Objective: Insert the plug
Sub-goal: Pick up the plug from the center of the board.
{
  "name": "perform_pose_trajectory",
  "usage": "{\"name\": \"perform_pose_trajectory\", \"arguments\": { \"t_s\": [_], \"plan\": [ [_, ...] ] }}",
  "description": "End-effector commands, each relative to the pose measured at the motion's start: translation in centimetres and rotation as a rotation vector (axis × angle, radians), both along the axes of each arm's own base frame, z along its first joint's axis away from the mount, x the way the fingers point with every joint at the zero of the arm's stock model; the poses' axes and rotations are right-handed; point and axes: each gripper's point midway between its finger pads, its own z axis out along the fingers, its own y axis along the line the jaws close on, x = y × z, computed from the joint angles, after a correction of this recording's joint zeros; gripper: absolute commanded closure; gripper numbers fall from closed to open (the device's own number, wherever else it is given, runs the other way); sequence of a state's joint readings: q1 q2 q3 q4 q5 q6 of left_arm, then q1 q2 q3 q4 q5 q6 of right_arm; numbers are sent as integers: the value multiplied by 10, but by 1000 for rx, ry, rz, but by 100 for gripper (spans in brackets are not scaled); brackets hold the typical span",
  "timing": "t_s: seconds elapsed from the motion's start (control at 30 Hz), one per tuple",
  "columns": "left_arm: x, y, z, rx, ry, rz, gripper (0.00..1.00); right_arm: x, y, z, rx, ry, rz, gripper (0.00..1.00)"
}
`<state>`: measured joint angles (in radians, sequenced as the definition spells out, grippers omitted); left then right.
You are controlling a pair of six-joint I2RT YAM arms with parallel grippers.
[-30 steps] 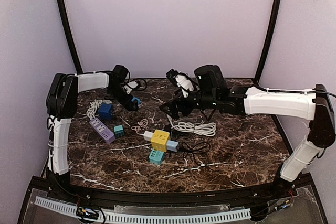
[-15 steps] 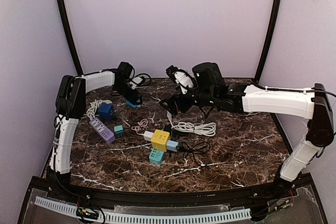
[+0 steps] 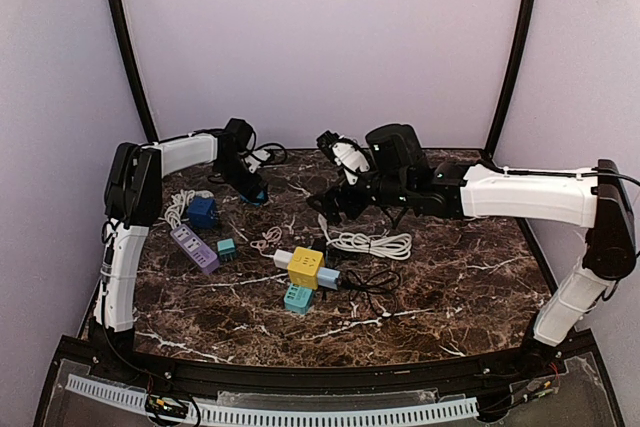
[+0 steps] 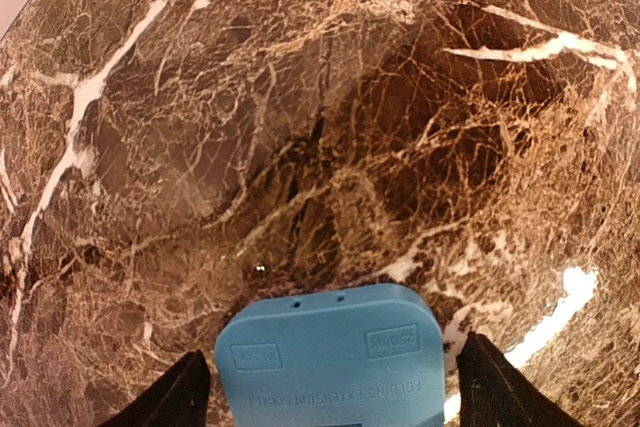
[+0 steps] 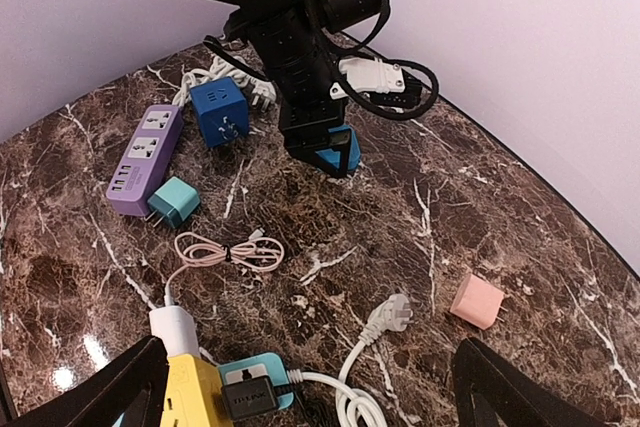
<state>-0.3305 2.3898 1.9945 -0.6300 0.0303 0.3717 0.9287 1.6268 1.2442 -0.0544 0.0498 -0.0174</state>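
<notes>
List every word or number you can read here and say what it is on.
"EXTENSION SOCKET": embossed upside down on the blue adapter; the word before it is unclear.
"2500W": in its right-hand box, likely.
Its left-hand box: too blurred to read.
Nothing else is legible.

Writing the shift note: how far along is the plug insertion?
Done: the left claw straddles the blue socket block; whether it grips it is unclear. In hand: nothing certain; the right claw hangs open and empty. Left: the white plug lies loose on the marble table, so picking it up and inserting it remain.
</notes>
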Motion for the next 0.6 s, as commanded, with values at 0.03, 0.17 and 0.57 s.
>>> {"name": "perform_pose_trajectory", "arguments": {
  "t_s": [0.03,0.17,0.57],
  "plan": [
    [-41,19,-19,94,163,8,29,-3,-4,10,9,-30,-7,1],
    [-42,16,-18,80,171,-3,45,-3,-4,10,13,-30,-14,1],
    [-62,-18,79,13,83,-153,99,21,-33,44,203,101,-202,1]
  ]
}}
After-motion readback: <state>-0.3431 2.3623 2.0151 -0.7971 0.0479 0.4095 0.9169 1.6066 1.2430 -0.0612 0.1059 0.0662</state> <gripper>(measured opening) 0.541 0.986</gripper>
